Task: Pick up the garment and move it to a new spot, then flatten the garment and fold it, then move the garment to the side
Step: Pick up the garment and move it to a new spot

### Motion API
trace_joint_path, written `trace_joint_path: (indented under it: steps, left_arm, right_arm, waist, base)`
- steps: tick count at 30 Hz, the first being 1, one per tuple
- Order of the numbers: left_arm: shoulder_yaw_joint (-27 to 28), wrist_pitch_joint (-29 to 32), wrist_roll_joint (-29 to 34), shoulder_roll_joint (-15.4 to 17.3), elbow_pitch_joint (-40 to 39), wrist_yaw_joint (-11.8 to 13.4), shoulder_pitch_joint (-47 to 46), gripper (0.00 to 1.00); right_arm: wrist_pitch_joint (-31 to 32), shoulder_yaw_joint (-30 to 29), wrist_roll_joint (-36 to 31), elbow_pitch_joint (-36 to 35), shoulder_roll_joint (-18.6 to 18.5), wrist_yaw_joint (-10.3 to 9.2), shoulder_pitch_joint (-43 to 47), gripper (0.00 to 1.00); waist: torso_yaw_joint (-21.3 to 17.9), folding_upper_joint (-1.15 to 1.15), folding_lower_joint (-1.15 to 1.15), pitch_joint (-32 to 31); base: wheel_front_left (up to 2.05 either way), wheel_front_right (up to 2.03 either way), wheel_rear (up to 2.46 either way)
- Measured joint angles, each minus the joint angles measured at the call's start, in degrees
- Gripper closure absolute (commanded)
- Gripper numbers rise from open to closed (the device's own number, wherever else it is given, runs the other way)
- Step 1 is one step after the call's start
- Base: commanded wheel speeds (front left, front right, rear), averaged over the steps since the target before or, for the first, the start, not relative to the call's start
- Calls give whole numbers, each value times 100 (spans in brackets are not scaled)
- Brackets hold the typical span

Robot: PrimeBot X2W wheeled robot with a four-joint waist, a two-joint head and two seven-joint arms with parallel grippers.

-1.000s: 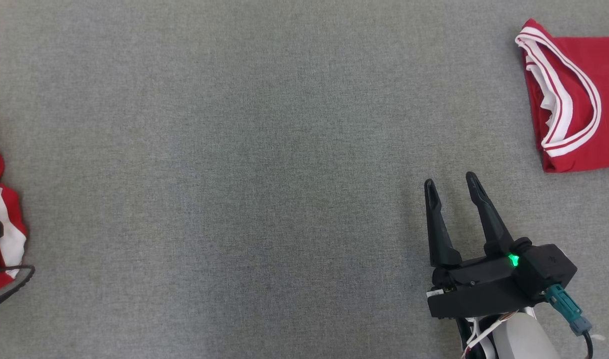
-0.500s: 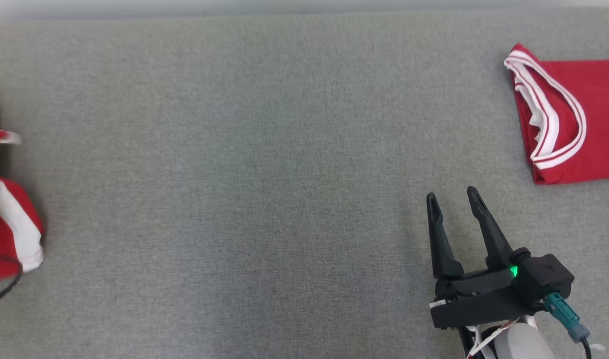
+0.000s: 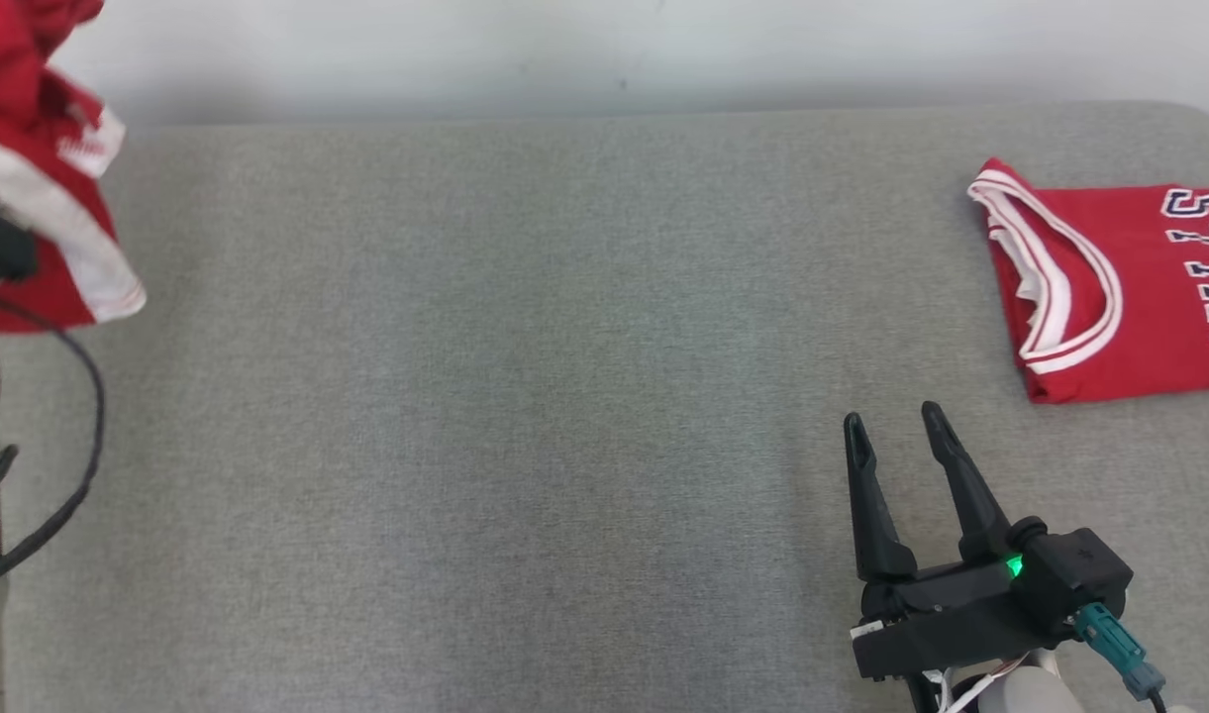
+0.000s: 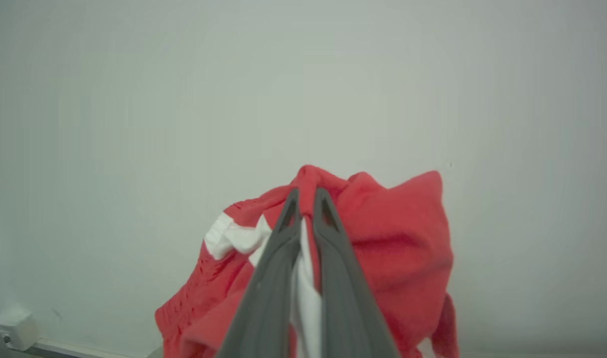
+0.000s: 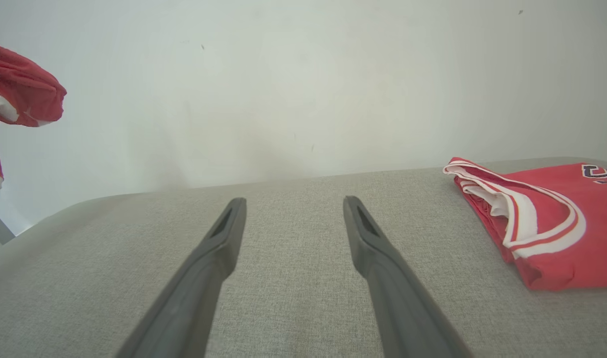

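- Head view: the right gripper (image 3: pixel 891 416) is at the lower right over the grey tabletop (image 3: pixel 515 396), its jaws spread with nothing between them. A folded red jersey (image 3: pixel 1139 297) lies flat at the far right. It is well apart from the bunched red-and-white garment (image 3: pixel 50 228) at the upper left, which is near a looping black cable (image 3: pixel 79 416).
- Left wrist view: the left gripper (image 4: pixel 307 194) has its jaws pressed together, pinching a fold of the garment. The cloth hangs crumpled in front of a pale wall (image 4: pixel 134 99).
- Right wrist view: the jaws stand wide apart above the tabletop. The folded red jersey lies to their right, and the garment hangs in the air at the upper left.
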Motion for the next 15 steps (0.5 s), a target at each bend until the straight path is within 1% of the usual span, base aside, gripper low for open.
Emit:
trace_joint_path:
  steps: [3, 10, 12, 15]
  left_arm:
    - [-167, 223, -100, -113, -633, 0, 4, 100]
    - [-543, 767, -248, -555, -1941, 12, 123, 100]
    - [-666, 910, -360, -759, -2160, 23, 210, 100]
    - [-859, 1034, -363, -976, -2340, 51, 307, 100]
  right_arm:
    - [0, 44, 62, 3, 2, 0, 9, 0]
    - [0, 88, 243, 15, 1, 0, 23, 0]
    - [0, 83, 272, 19, 1, 0, 24, 0]
    - [0, 98, 305, 34, -1, 0, 35, 0]
  waist:
    - [-90, 0, 0, -70]
    - [-422, 0, 0, -132]
    - [-530, 0, 1, -133]
    - [-686, 0, 1, -124]
  base:
    - [0, 0, 0]
    - [0, 0, 0]
    - [0, 0, 0]
    - [0, 0, 0]
